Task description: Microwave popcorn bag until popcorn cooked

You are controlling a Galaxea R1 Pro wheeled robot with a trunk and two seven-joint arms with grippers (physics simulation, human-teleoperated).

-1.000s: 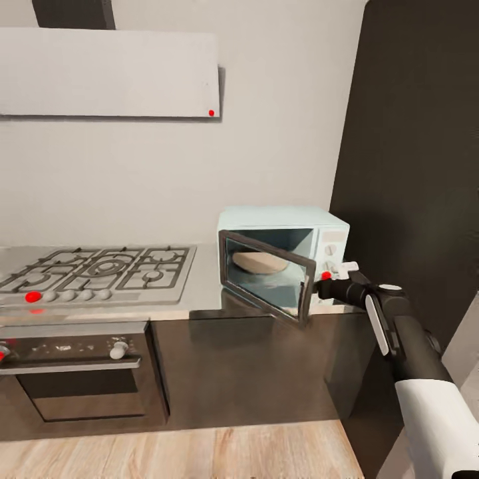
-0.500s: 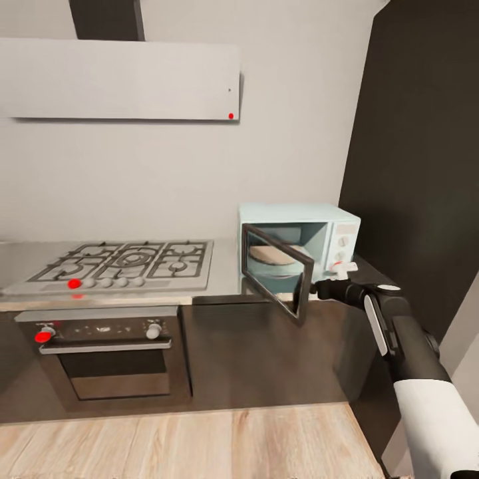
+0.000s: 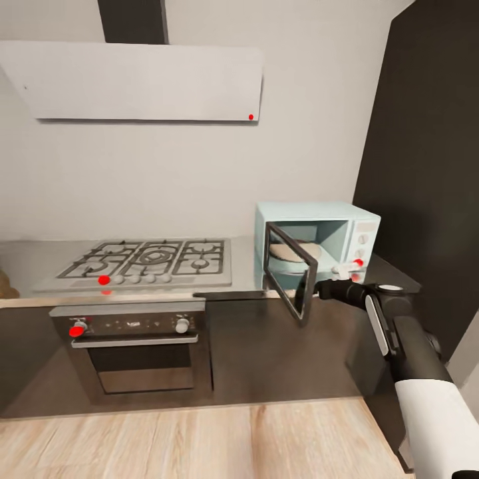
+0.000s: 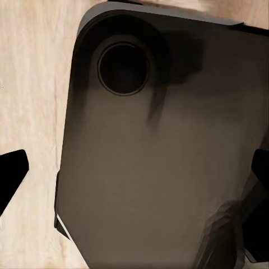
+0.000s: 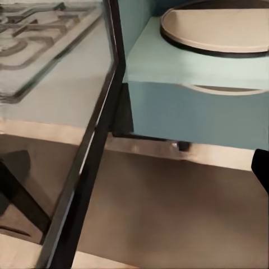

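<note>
The mint-blue microwave (image 3: 332,223) stands on the steel countertop (image 3: 245,267) with its dark glass door (image 3: 287,276) swung wide open. A beige turntable plate (image 3: 289,251) lies inside it. My right gripper (image 3: 320,290) is at the door's free edge, and in the right wrist view it (image 5: 134,174) is open, with the door frame (image 5: 89,162) running between its fingers. A small tan shape (image 3: 5,283) sits on the countertop at the far left, cut off, and I cannot tell what it is. My left gripper (image 4: 134,174) hangs open over the robot's dark base (image 4: 157,157).
A gas hob (image 3: 150,259) lies left of the microwave, with a dark oven (image 3: 140,352) below it and a flat white hood (image 3: 146,83) above. A tall dark cabinet (image 3: 432,166) rises to the right. Light wood floor (image 3: 199,442) runs along the cabinet fronts.
The camera has moved, so the whole picture has shifted right and drawn back. The microwave door has swung further open while my right gripper stayed at its free edge.
</note>
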